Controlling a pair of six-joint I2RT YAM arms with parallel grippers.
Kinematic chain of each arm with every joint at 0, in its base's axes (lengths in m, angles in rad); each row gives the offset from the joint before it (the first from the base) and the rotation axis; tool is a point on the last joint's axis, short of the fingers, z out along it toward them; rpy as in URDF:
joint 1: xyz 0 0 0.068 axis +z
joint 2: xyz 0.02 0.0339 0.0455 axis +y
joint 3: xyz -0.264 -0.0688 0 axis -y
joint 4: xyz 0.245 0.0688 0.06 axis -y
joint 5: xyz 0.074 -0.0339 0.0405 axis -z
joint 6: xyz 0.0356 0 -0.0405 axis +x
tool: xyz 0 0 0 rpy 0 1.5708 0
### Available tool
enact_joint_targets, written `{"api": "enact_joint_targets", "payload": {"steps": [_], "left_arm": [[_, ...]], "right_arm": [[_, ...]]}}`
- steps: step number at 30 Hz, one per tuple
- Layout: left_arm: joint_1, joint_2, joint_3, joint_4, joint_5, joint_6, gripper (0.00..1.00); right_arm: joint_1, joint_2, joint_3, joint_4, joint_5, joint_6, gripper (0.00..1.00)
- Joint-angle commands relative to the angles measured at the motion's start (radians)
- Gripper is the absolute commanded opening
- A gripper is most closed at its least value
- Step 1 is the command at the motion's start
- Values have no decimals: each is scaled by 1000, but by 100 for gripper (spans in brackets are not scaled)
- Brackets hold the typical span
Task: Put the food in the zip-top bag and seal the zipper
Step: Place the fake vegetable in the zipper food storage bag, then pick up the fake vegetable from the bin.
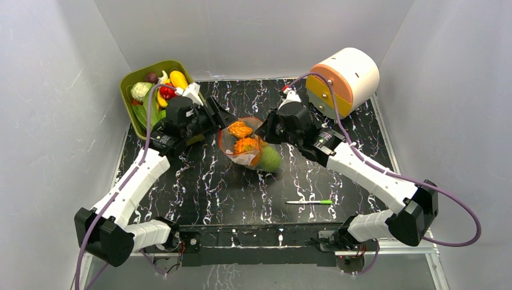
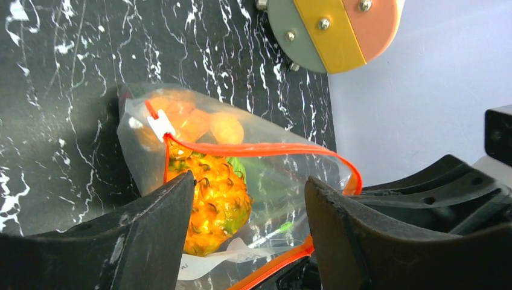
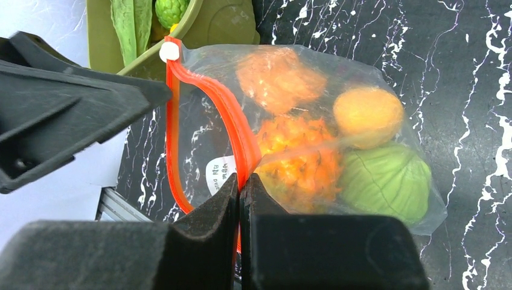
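Black, white-veined tabletop between pale grey walls carries everything. At the bag's right edge the right gripper (image 3: pixel 240 181) has its fingers pressed together on the zipper (image 3: pixel 232 121), pinching the red strip of the zip-top bag (image 3: pixel 199 139). On the bag's opposite side the left gripper (image 2: pixel 249 181) stands with fingers well apart and nothing between them (the pineapple (image 2: pixel 214 199) seen in that gap lies inside the bag, beyond the tips). A green cabbage (image 3: pixel 383 181) and orange pieces lie in the bag beside the pineapple.

From the pinch the zipper runs off as an open loop to a small white tab (image 3: pixel 169 51) at its far end, so its long axis points across the bag toward the left arm, the nearer one to that tab. Sealing, I judge, turns on closing the loop along that line.

Beyond the bag's left side a green bin (image 1: pixel 130 81) holds more food (image 1: pixel 160 84); a pen (image 1: pixel 309 202) lies well clear of the bag, toward the arm bases.
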Motion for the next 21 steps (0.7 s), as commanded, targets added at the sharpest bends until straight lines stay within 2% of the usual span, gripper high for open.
{"api": "enact_joint_targets", "payload": {"steps": [1, 3, 6, 7, 15, 21], "left_arm": [[-4, -34, 85, -99, -79, 121, 68], [-4, -29, 122, -150, -128, 173, 75], [-4, -16, 192, -239, -218, 257, 94], [-4, -9, 215, -262, -250, 282, 98], [30, 101, 360, -386, -420, 462, 97], [135, 158, 382, -356, -405, 513, 78]], "right_arm": [[-4, -56, 15, 71, 8, -21, 0], [-4, -64, -1, 78, 6, -24, 0], [-3, -73, -14, 77, 3, -32, 0], [-4, -76, -16, 77, 2, -37, 0], [-4, -101, -35, 78, 19, -66, 0], [-4, -114, -23, 57, 7, -81, 0]]}}
